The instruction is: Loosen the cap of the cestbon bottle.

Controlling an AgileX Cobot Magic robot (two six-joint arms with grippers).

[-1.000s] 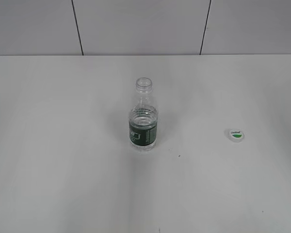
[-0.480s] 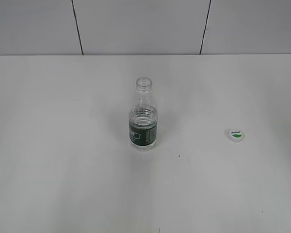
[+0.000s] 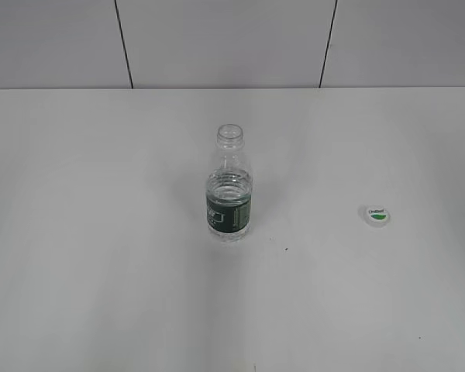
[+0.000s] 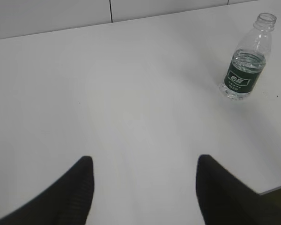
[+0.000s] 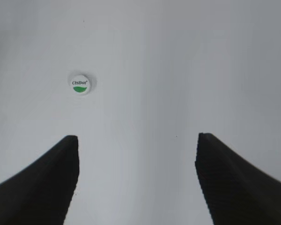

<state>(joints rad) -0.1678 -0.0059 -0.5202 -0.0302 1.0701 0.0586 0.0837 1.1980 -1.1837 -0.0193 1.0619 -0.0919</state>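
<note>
The cestbon bottle [image 3: 230,194] stands upright in the middle of the white table with its neck open and no cap on it. It also shows at the top right of the left wrist view [image 4: 246,60]. The cap [image 3: 378,215] lies flat on the table to the bottle's right, green mark up, and shows in the right wrist view [image 5: 79,84]. My left gripper [image 4: 144,161] is open and empty, well short of the bottle. My right gripper [image 5: 136,139] is open and empty, with the cap ahead and to its left. Neither gripper shows in the exterior view.
The white table [image 3: 101,271] ends at a grey panelled wall [image 3: 217,39] behind the bottle. A table edge shows at the bottom right of the left wrist view [image 4: 276,190].
The bottle stays in the same place on the table between frames. The cap has not moved.
</note>
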